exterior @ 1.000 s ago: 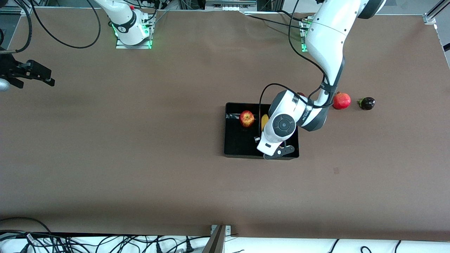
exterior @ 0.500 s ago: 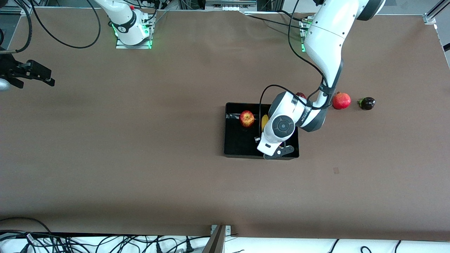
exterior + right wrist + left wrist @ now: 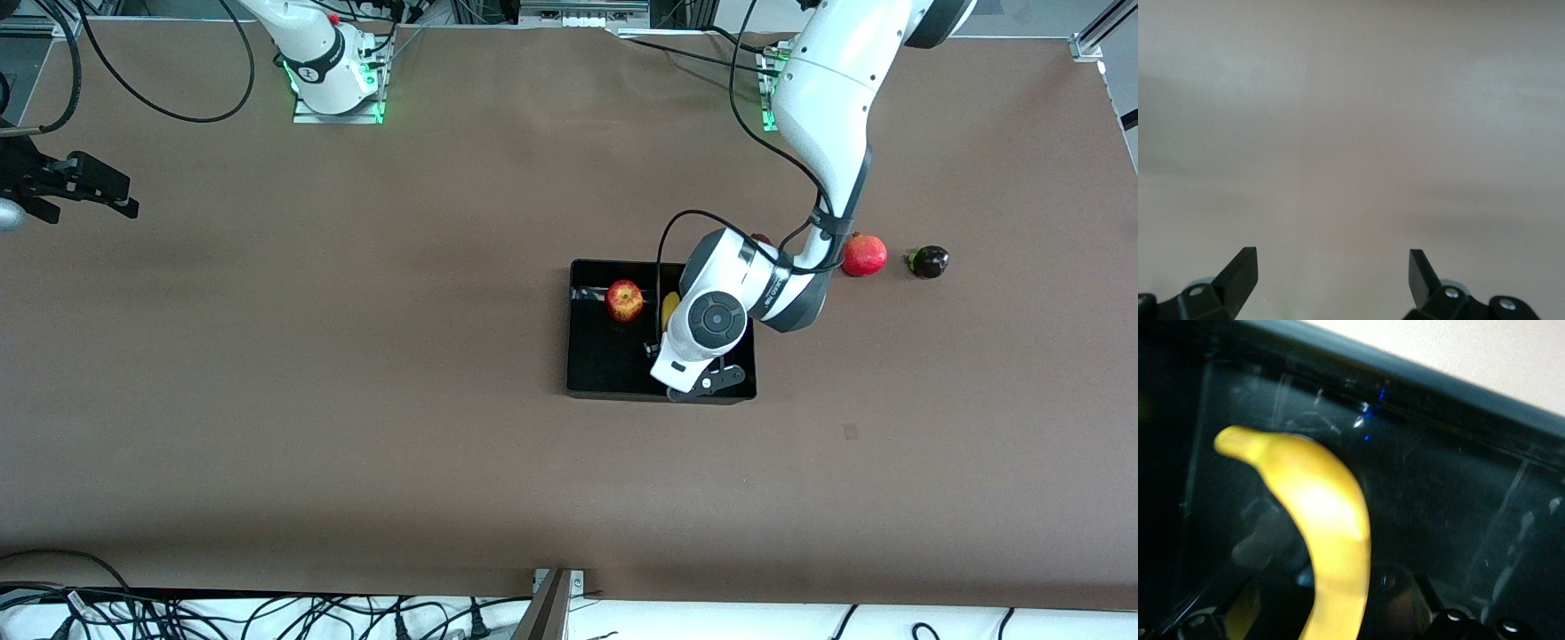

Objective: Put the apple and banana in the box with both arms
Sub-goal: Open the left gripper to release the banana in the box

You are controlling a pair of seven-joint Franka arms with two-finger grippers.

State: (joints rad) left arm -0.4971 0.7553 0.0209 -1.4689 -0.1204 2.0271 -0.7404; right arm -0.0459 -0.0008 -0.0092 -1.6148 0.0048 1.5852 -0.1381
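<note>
The black box (image 3: 587, 378) sits mid-table. The apple (image 3: 625, 300) lies in it, at its end farther from the front camera. The banana (image 3: 668, 310) lies in the box beside the apple, mostly hidden under the left arm's wrist (image 3: 711, 320). In the left wrist view the banana (image 3: 1325, 500) rests on the box's glossy floor (image 3: 1451, 520). My left gripper (image 3: 1331, 590) is low in the box, open, with a finger on either side of the banana. My right gripper (image 3: 102, 191) waits over the table at the right arm's end, open and empty (image 3: 1333, 270).
A red pomegranate (image 3: 864, 255) and a dark purple fruit (image 3: 927, 261) lie on the table toward the left arm's end, beside the box. Another red fruit (image 3: 761, 239) peeks out from under the left arm. Cables run along the table's edges.
Almost nothing. The left arm's upper link swayed slightly and returned. The apple, banana and right arm have not moved.
</note>
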